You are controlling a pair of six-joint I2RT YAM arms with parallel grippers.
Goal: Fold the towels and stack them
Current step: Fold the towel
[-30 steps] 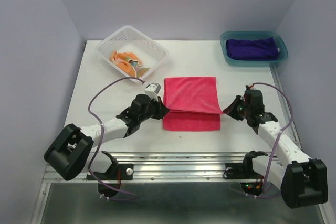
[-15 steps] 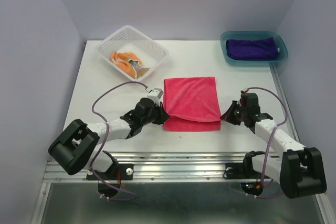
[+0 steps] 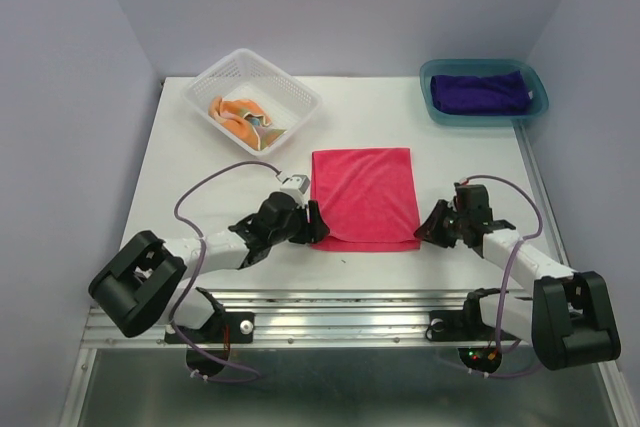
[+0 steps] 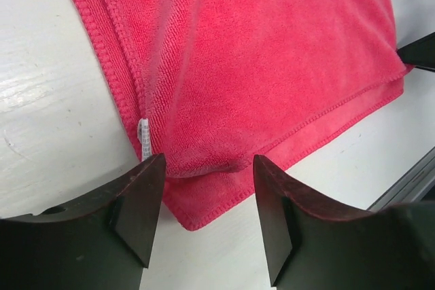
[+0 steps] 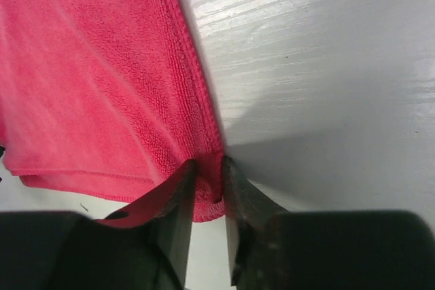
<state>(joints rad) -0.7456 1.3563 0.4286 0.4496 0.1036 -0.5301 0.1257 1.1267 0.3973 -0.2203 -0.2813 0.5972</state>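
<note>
Hot pink towel [image 3: 364,197]: upper layer now reaches the near edge, where a second ago it stopped short; your half-fold looks nearly closed. Left gripper [image 4: 207,188]: fingers apart, towel corner lying between them. Right gripper [image 5: 207,174]: fingers slightly apart at the opposite corner.

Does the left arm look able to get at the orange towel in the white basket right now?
Probably yes. The left gripper is open, straddling a corner of the pink towel, and nothing stands between it and the open-topped basket holding the orange towel.
</note>
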